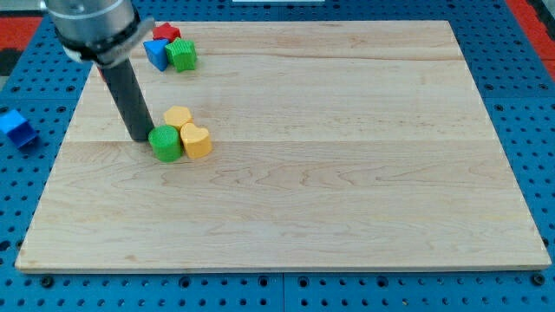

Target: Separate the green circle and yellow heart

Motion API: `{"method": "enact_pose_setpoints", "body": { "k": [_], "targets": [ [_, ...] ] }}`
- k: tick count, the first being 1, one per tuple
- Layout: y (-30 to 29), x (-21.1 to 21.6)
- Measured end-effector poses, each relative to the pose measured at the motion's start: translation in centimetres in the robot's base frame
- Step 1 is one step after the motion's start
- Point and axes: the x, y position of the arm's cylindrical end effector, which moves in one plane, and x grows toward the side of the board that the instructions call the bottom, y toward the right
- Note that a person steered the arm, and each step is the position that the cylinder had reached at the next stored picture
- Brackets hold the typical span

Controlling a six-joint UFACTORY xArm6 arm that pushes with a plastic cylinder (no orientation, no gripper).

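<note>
The green circle point(165, 143) sits on the wooden board point(347, 173) at the left, touching the yellow heart point(197, 140) on its right. Another yellow block point(178, 116) sits just above them, touching both. My tip point(140, 138) is at the green circle's left side, right against it. The dark rod rises from there toward the view's top left.
A cluster at the board's top left holds a red block point(162, 34), a blue block point(156, 54) and a green block point(183, 55). A blue block point(16, 126) lies off the board at the view's left on the perforated blue table.
</note>
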Motion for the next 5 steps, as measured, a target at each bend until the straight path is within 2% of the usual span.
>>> {"method": "enact_pose_setpoints", "body": {
  "k": [2, 4, 5],
  "targets": [
    [4.3, 0.4],
    [10.6, -2.9],
    [7.9, -2.2]
  ]
}}
